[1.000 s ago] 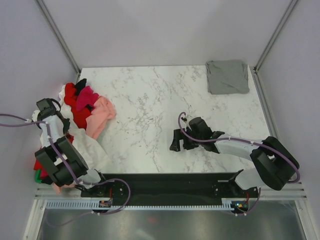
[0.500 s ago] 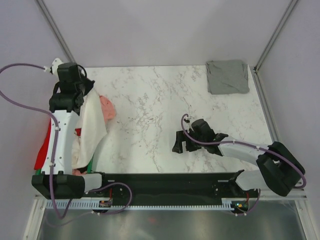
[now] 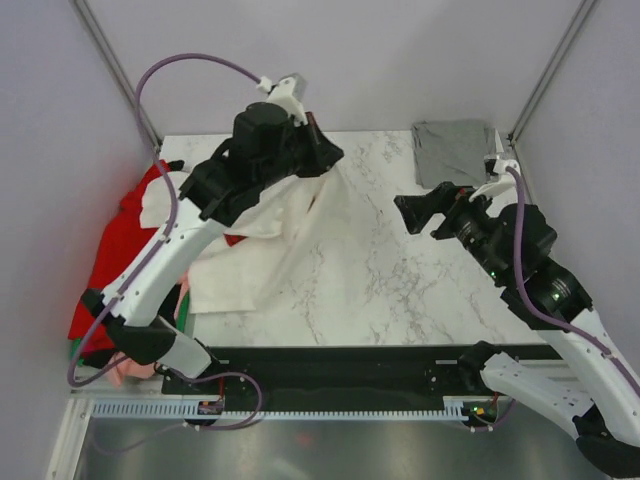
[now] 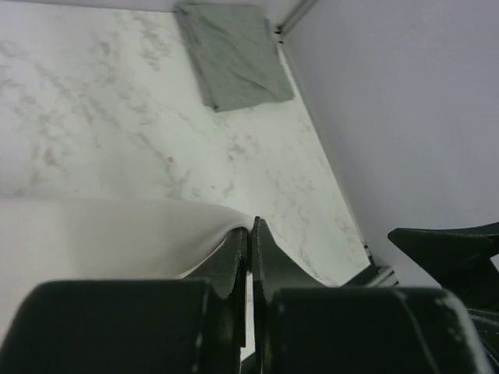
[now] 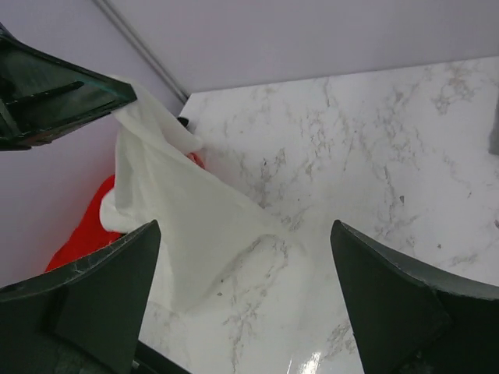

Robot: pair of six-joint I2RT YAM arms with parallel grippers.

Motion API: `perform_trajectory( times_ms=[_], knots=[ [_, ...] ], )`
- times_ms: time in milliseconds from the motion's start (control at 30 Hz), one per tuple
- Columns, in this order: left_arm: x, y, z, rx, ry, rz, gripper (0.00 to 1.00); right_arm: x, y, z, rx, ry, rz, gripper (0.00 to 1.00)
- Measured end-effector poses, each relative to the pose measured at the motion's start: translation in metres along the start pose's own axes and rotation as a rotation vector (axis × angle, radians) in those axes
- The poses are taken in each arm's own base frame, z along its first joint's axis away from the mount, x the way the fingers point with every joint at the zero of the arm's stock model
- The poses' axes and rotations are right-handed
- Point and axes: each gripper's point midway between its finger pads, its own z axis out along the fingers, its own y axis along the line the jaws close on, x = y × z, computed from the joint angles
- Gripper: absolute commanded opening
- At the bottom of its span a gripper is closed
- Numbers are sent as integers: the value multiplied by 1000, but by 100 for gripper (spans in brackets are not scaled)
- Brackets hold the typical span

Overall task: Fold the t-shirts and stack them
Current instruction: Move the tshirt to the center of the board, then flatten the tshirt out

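Top external view: the left end effector hangs high over the bench, pressed together on one edge of the large white t-shirt. The cloth drapes down from that pinch and away from the folded grey t-shirt, and its lower part lies on the marble. The left wrist view shows the same: jaws shut tight, with white cloth coming out to one side. The right end effector is raised just on the near side of the grey shirt, spread wide and holding nothing, facing the hanging cloth. The heap of red shirts lies beyond the white one, on the side farthest from the grey shirt.

This looks to me like the spreading-out step, before any fold. I'd want the free end effector to take a second point along the same edge, well apart from the first pinch. Then both could draw the shirt taut and lay it flat on open marble, short of the grey shirt. The pinch is thin, so a hard pull may slip it. A dragging hem could also catch the red heap.
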Motion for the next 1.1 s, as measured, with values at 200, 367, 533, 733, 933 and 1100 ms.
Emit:
perform_trajectory(
  times_ms=[200,367,533,733,933,1100],
  knots=[
    [-30,-86,35,148,-57,12,11,-28,-13,-19,111,-61,4,98],
    [-4,-73,64,103,6,-9,65,-4,-51,-28,305,5,33,98],
    [105,-13,127,-62,293,13,63,38,-94,-39,494,88,45,98],
    [255,99,120,-371,679,57,60,76,-134,-38,683,196,0,98],
    [298,143,76,-489,778,47,61,141,-193,-34,855,379,61,97],
    [317,165,59,-537,799,52,66,193,-206,-33,842,549,104,95]
  ],
)
